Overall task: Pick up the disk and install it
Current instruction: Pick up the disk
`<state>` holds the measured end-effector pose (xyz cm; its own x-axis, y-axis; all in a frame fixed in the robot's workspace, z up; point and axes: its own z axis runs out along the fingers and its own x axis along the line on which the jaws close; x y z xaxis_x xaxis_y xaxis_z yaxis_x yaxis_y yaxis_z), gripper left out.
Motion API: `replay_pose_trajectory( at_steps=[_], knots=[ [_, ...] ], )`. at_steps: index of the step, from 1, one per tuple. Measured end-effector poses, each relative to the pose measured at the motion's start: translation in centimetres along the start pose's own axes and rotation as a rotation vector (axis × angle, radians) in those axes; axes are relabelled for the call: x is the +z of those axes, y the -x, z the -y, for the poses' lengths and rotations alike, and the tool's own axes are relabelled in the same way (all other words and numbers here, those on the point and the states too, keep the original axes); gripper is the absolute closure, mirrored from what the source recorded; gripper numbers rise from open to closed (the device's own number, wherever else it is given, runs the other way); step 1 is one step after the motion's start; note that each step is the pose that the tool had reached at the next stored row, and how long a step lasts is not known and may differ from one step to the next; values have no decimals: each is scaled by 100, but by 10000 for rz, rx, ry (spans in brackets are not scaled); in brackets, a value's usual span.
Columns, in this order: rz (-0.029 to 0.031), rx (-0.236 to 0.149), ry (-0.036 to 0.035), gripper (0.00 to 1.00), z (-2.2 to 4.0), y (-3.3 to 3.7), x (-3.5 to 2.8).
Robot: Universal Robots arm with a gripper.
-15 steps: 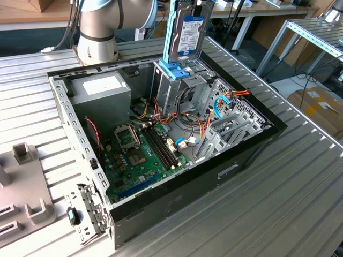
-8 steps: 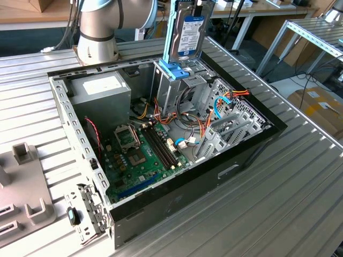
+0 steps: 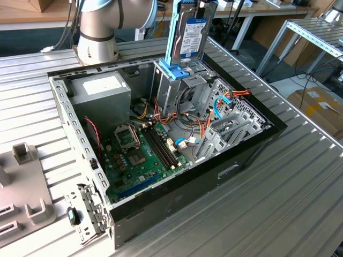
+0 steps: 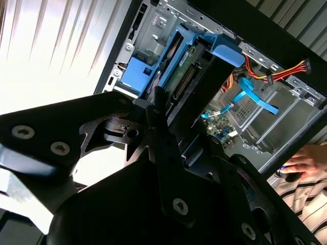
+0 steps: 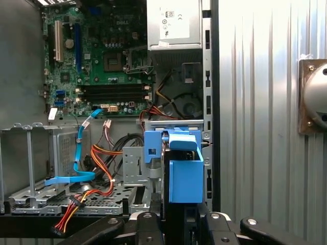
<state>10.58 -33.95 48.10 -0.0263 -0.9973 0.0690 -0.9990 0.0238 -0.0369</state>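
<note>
**Jaws.** The jaws are clenched on the disk, gripping it at its upper end. In both wrist views the black fingers close on either side of the drive body.

**Disk.** The disk hangs on end directly below the jaws, nearly upright. Its white label faces the exterior camera, and its light-blue carrier rail runs down the edge on the exterior view's left. In the first wrist view the disk shows end-on. In the second wrist view the disk shows edge-on.

**Drive cage.** The metal drive cage sits below the jaws, straight under the disk's lower end. The darker blue bracket lies on top of the cage. The disk's lower end is at this bracket; whether the two touch cannot be told.

**Computer case.** The open computer case lies on its side on the ribbed metal table. Inside it, below and beyond the jaws:
- power supply
- green motherboard
- light-blue data cable
- orange and red power leads

**Other.** In the second wrist view a person's hand with a striped sleeve rests outside the case, beyond its far wall from the jaws.
</note>
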Motion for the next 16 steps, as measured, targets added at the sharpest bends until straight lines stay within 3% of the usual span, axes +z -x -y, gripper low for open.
replay_pose_trajectory(
  at_steps=[16],
  knots=[
    [1, 0, 0, 65, 1, -24, -11]
  ],
)
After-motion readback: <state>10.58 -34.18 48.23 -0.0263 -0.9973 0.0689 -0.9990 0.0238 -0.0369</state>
